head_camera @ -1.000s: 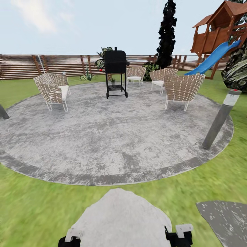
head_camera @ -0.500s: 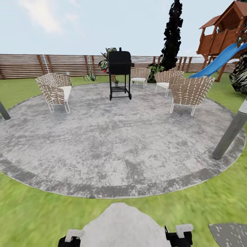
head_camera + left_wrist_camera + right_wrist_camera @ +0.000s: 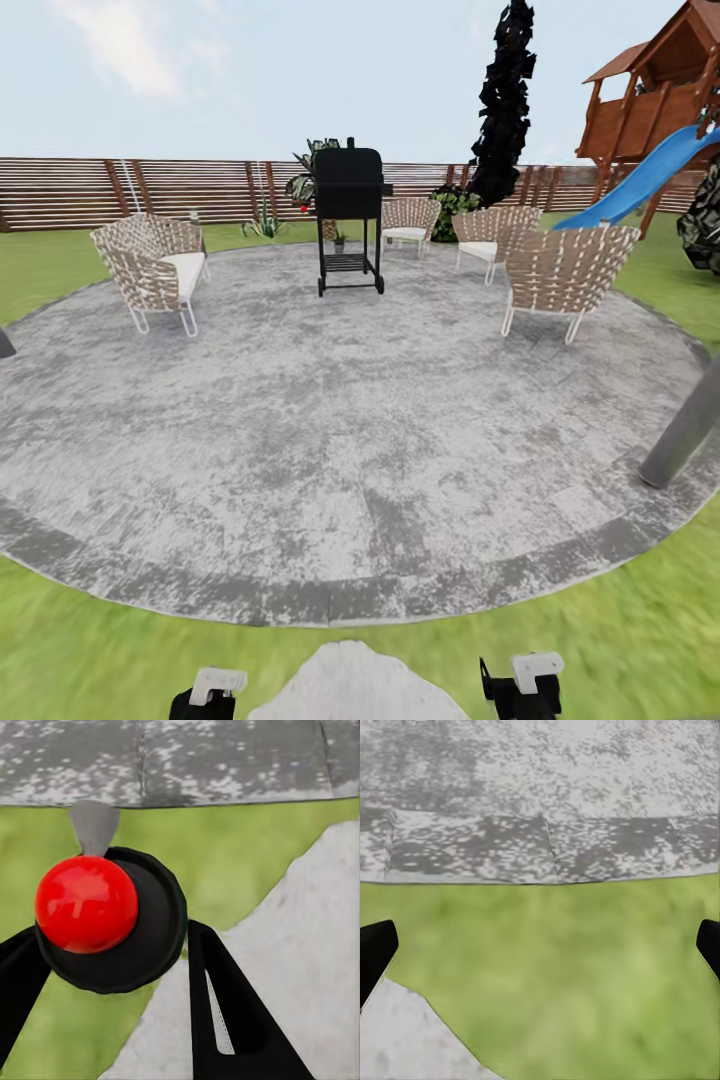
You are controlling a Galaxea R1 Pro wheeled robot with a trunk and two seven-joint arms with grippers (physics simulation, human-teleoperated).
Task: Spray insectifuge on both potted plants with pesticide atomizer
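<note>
robot on lawn at patio [image 3: 330, 420] near edge. plant [image 3: 339, 240] beyond grill [image 3: 349, 215], by fence [image 3: 150, 188]. right gripper [image 3: 540, 945] spread, empty; left gripper [image 3: 112, 967] holding red-topped black object. spraying not begun.

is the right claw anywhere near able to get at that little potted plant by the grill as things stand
Probably not. The right claw hangs low over the lawn, and the potted plant sits beside the grill on the far side of the patio. The robot must drive closer first.

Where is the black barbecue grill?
In the head view the black grill stands at the far edge of the round grey patio, near the middle, in front of the wooden fence, with wicker chairs on both sides.
</note>
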